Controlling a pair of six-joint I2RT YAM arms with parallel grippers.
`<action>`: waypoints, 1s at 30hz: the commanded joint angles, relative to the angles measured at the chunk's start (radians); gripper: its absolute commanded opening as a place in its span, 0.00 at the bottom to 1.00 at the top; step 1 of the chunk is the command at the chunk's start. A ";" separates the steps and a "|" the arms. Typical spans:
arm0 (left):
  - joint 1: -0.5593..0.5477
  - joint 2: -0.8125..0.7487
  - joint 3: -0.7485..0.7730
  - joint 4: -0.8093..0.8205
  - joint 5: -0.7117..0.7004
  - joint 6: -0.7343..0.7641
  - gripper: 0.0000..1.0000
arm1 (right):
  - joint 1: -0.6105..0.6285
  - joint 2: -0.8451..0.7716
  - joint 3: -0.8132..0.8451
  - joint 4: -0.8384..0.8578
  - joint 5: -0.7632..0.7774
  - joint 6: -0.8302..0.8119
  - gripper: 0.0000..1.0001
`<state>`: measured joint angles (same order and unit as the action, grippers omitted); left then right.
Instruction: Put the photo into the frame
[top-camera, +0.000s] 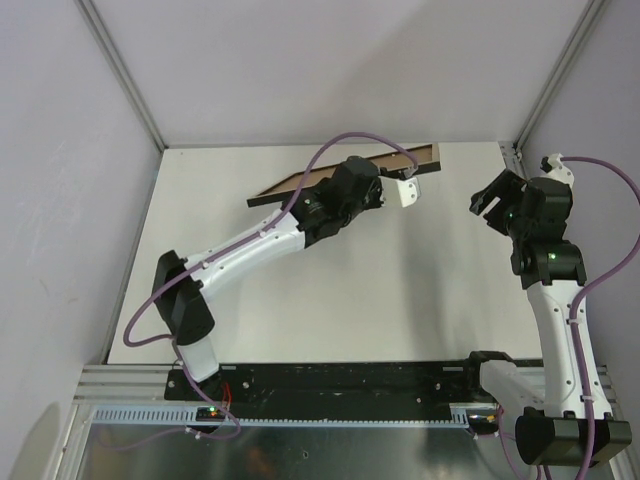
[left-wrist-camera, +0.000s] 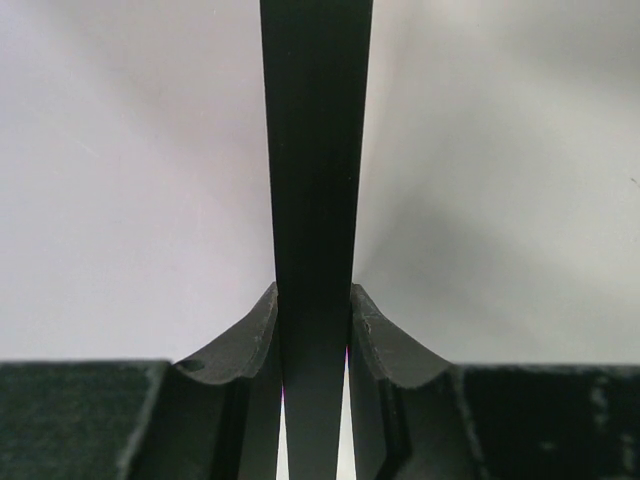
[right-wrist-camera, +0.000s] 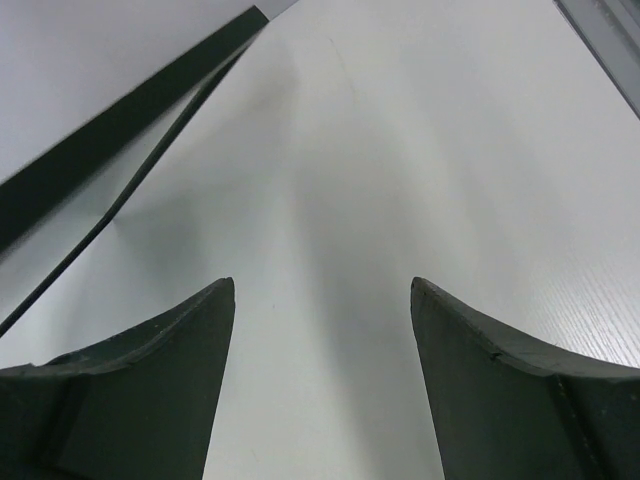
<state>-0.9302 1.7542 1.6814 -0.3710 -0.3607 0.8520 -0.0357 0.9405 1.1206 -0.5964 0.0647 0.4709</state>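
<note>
Frame edge sits pinched in the left tool; right tool gapes wide, empty.

Top external: high, behind the arm bases, looks down on the whole tabletop. Left wrist: very close, sights along the left gripper at the frame, edge-on. Right wrist: low, sights past the right gripper across the tabletop. Shared by all three: the frame, near the tabletop's far edge.
</note>
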 joint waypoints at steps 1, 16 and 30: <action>0.026 -0.117 0.098 0.124 0.019 -0.009 0.00 | -0.004 -0.012 0.036 0.001 -0.014 0.013 0.75; 0.056 -0.224 0.123 0.125 0.058 -0.058 0.00 | 0.010 -0.003 0.036 -0.006 -0.024 0.014 0.74; 0.145 -0.337 0.120 0.125 0.265 -0.270 0.00 | 0.028 -0.001 0.036 -0.012 -0.014 0.009 0.73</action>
<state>-0.8448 1.5341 1.6966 -0.4538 -0.1699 0.6491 -0.0185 0.9424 1.1206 -0.6178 0.0441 0.4778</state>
